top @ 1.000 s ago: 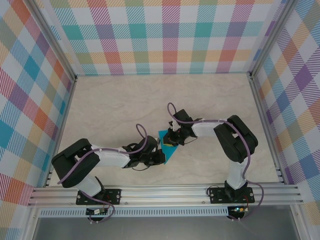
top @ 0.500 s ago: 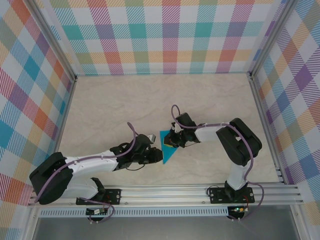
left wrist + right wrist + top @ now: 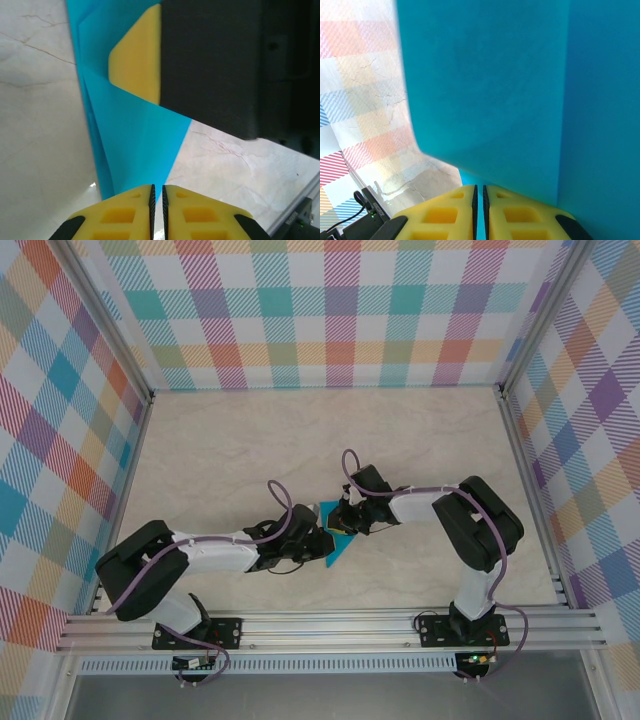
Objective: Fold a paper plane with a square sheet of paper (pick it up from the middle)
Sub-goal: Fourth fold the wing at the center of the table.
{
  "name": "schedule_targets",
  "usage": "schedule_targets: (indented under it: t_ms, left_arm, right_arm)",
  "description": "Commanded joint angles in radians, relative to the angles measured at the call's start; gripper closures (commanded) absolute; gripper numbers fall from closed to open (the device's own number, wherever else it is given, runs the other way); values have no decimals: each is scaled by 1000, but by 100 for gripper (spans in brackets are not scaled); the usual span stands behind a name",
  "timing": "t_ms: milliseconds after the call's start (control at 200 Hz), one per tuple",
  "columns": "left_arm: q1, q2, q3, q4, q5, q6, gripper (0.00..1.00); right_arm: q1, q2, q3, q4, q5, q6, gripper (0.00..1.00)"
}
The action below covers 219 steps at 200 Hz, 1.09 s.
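Mid-frame: left claw (image 3: 321,538) closing in on and right claw (image 3: 343,525) pinched tight on pointed teal-blue folded paper plane (image 3: 336,549), beige marbled tabletop (image 3: 250,440).

Identify the left arm (image 3: 205,556) and the right arm (image 3: 472,528) by their white link covers and bulky black joint housings. A purple cable (image 3: 289,504) runs along each arm and loops free near the wrist. Each arm stands on a flat black base plate (image 3: 197,633). The left hand (image 3: 157,192) and the right hand (image 3: 479,192) carry yellow fingers (image 3: 120,216) with rectangular moulded recesses and black ribbed inner edges.
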Motion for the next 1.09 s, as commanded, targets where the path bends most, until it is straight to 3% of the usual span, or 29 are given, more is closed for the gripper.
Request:
schedule_targets:
  t_ms: [0, 290, 660, 1090]
  left_arm:
    - [-1, 36, 15, 33, -29, -22, 87]
    - [-8, 105, -28, -22, -51, -57, 92]
    - [-20, 72, -99, -74, -106, -79, 94]
    - [-20, 118, -64, -78, -89, -70, 95]
  right_arm:
    - [0, 18, 11, -68, 24, -10, 86]
    - [-9, 5, 46, -97, 2, -38, 85]
    - [-67, -71, 151, -211, -51, -155, 83]
    - [-64, 13, 138, -158, -160, -196, 88]
